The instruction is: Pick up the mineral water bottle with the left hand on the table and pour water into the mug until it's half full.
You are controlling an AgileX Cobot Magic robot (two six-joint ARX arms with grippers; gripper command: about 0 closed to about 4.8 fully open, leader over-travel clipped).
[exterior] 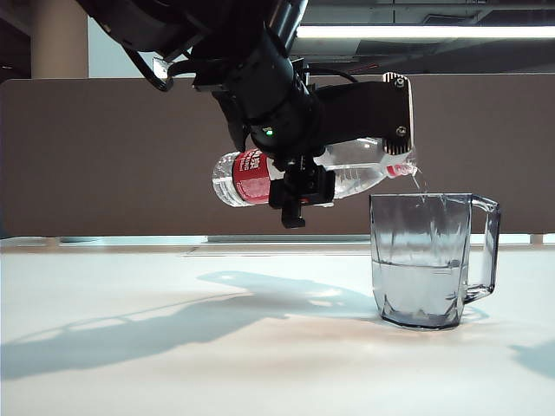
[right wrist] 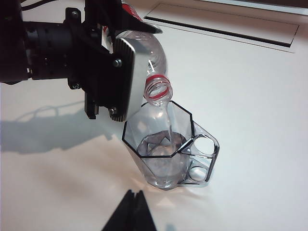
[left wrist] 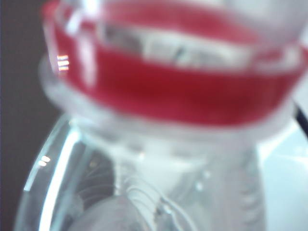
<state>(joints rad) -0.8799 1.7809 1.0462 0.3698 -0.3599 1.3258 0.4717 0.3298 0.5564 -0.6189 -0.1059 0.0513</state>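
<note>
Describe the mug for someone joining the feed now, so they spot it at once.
Start at the white table in the exterior view and look to its right side, below the left tool, which holds the mineral water bottle tipped almost level. The mug stands upright under the bottle's mouth, catching a thin stream. It is the only clear grey-tinted, faceted vessel with an angular handle.

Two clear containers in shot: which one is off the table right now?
The mineral water bottle: the left gripper holds it tilted in mid-air, mouth over the mug, water streaming out. The mug stands upright on the table, untouched.
</note>
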